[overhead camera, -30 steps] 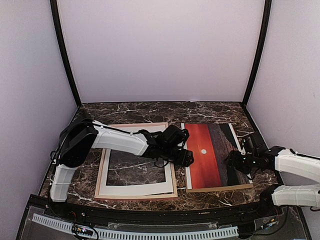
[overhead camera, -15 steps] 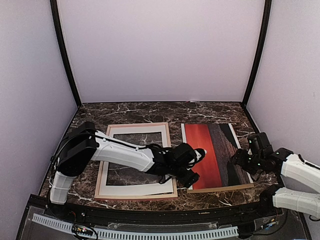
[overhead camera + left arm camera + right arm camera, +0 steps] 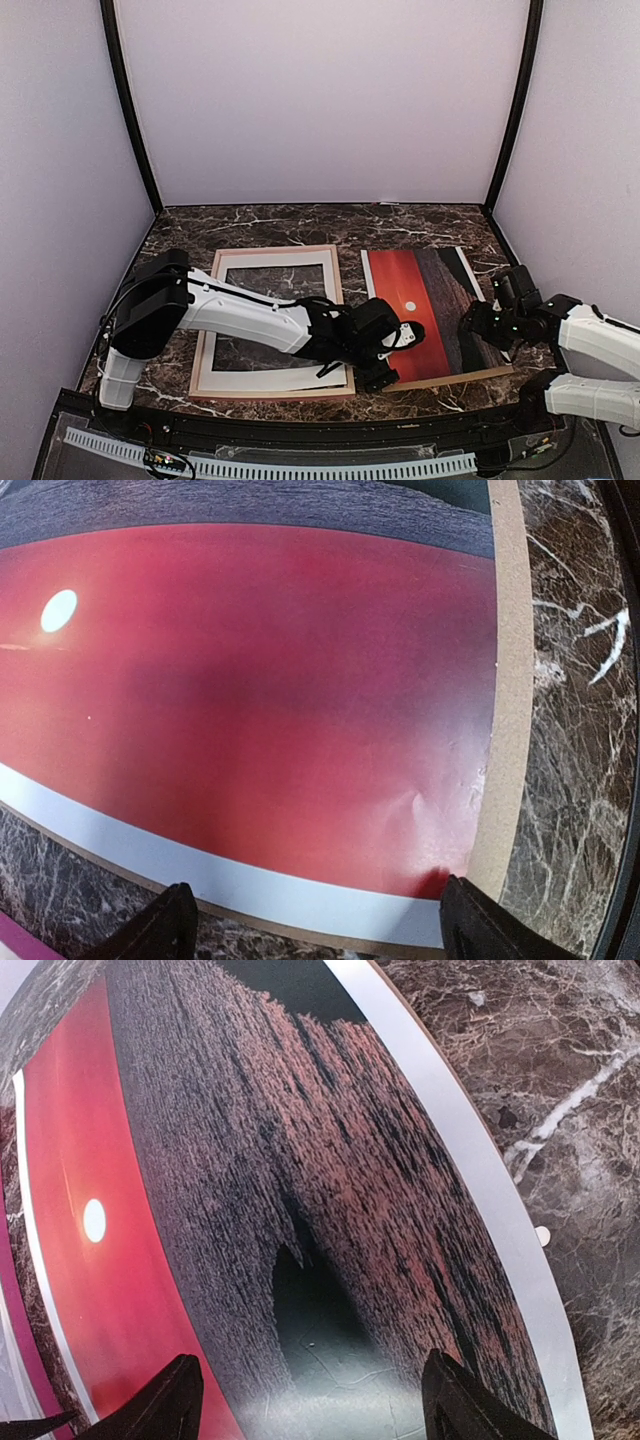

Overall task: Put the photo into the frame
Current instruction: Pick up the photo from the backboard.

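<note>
The photo [image 3: 425, 295], a sunset print with red sky, a white sun and dark land, lies flat on a brown backing board [image 3: 450, 377] on the right of the table. The frame [image 3: 275, 250], pale wood side up, lies to its left with a white mat board [image 3: 270, 378] inside it. My left gripper [image 3: 395, 358] hovers open over the photo's near-left corner. In the left wrist view it [image 3: 315, 935] spans the red sky [image 3: 250, 680] and white border. My right gripper [image 3: 468, 328] is open over the photo's dark right part [image 3: 300, 1160], its tips [image 3: 315, 1405] apart and empty.
The dark marble table [image 3: 300, 225] is walled by pale panels at the back and both sides. The backing board's edge [image 3: 510, 680] sticks out past the print. My left arm [image 3: 240, 305] lies across the frame and mat.
My left gripper has slid along the photo's left side toward the near edge, reaching its near-left corner, and its jaws have widened. The right gripper has shifted slightly at the right side.
</note>
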{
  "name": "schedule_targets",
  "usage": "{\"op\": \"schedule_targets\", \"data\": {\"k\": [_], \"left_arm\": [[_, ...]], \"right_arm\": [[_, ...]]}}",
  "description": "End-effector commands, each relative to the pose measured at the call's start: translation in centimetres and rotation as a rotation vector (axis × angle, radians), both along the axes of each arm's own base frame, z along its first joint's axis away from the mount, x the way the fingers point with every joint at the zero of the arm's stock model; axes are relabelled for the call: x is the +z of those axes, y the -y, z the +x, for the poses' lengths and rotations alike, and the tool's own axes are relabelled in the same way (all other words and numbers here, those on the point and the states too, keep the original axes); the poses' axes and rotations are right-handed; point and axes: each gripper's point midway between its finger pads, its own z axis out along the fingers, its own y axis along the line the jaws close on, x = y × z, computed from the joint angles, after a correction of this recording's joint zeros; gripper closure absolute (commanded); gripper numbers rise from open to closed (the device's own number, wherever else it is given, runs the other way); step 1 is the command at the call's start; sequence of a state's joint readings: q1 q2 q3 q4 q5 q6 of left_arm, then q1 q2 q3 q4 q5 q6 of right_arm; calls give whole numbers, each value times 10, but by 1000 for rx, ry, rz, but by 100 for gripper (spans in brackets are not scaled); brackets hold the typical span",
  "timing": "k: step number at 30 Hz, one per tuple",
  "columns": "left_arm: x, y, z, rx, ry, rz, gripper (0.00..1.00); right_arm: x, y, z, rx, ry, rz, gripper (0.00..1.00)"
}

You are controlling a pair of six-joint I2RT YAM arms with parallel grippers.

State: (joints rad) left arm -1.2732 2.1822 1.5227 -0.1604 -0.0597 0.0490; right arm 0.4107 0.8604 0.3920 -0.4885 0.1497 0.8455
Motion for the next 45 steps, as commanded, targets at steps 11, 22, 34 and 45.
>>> {"op": "schedule_targets", "data": {"k": [11, 22, 34, 45], "left_arm": [[14, -3, -26, -177, 32, 44, 13], [6, -2, -45, -280, -6, 44, 15], [-18, -24, -69, -355, -126, 128, 15], [-35, -39, -61, -317, -88, 210, 32]], "right_arm": [[-10, -8, 3, 37, 5, 15, 24], [-10, -11, 4, 48, 7, 27, 24], [8, -15, 12, 70, 48, 33, 24], [5, -15, 9, 74, 44, 31, 25]]}}
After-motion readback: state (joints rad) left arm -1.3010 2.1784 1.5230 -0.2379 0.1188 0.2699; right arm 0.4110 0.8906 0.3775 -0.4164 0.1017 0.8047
